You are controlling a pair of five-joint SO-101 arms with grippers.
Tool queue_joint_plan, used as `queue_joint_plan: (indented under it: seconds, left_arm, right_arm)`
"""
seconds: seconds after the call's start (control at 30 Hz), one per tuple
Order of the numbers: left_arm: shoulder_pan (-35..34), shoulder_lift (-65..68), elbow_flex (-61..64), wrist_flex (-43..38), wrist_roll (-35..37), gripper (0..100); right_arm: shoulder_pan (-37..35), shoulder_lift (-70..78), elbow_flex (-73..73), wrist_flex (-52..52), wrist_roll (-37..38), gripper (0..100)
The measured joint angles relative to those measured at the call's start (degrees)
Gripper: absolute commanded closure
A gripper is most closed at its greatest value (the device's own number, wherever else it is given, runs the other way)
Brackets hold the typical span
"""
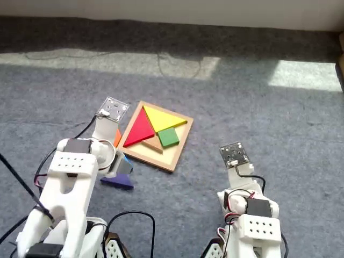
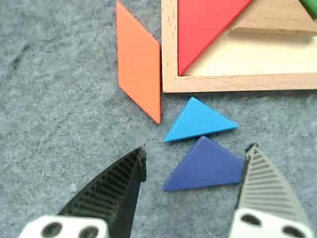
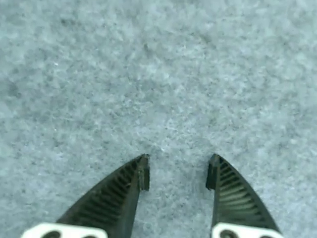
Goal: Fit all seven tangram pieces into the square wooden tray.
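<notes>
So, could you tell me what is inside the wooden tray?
A red triangle, yellow triangle, green square and wooden triangle; the rest of the tray is bare. Nothing inside looks covered.

Daylight from the far side lays 2 bright patches on the grey carpet [image 1: 258, 123]: a long band [image 1: 107, 64] at far left and a shorter patch [image 1: 306, 75] at far right. Everything nearer, the wooden tray [image 1: 171, 156] included, sits in soft, even shade, where shadows are thin and faint.
</notes>
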Motion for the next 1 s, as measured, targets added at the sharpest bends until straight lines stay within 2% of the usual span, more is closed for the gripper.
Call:
queue_joint_plan:
  seconds: [0.2,0.4,0.57,0.63,0.8,1.0]
  left_arm:
    - [0.26,13.01,-8.44,-0.62,-1.41,69]
    - [4.57,25.32,-14.24,-0.62,-5.36,74]
    - [5.71,33.23,-19.96,1.49,-8.62,74]
    - [5.8,35.87,-22.86,3.78,-10.02,76]
    - [5.98,40.79,-28.31,8.09,-10.99,87]
    - [7.74,40.53,-29.45,10.73,-11.25,88]
  right_arm:
    - [0.0,0.0,0.0,-0.09,0.0,81.4]
    - [0.7,0.0,0.0,-0.09,0.0,81.4]
    - [1.93,-0.09,0.0,-0.18,0.0,81.4]
    - [1.93,-0.09,0.0,-0.26,0.0,81.4]
    - [1.93,-0.09,0.0,-0.26,0.0,81.4]
    - [2.02,-0.09,0.18,-0.26,0.0,81.4]
